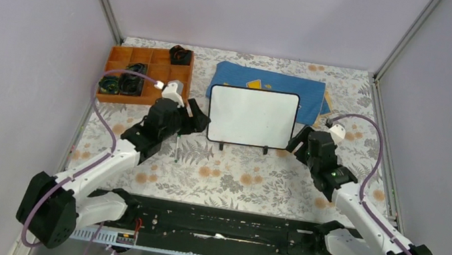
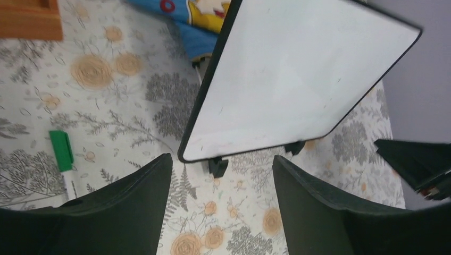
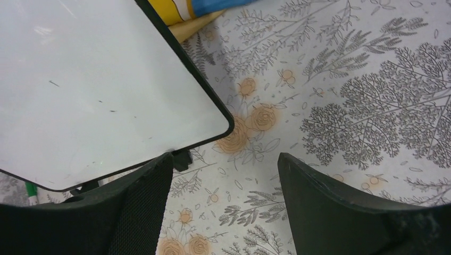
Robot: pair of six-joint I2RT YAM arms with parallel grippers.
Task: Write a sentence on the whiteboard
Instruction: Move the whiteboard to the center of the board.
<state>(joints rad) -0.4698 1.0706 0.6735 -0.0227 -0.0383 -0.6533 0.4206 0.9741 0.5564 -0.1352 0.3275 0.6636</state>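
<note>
Green-capped marker (image 2: 63,151) lies ungrabbed on tabletop (image 1: 236,176), left end effector (image 2: 222,164) and right end effector (image 3: 226,162) both wide, empty, flanking propped whiteboard (image 1: 252,116), so a nudge could topple it.

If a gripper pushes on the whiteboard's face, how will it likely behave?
The whiteboard stands on two small black feet, so it may tip or slide backward. Its flat panel looks stiff. The glossy face probably offers little grip.

I see a white, black-rimmed whiteboard (image 1: 252,116), a blue cloth (image 1: 284,83) with yellow print, and a grey-and-orange floral table (image 1: 229,175).
</note>
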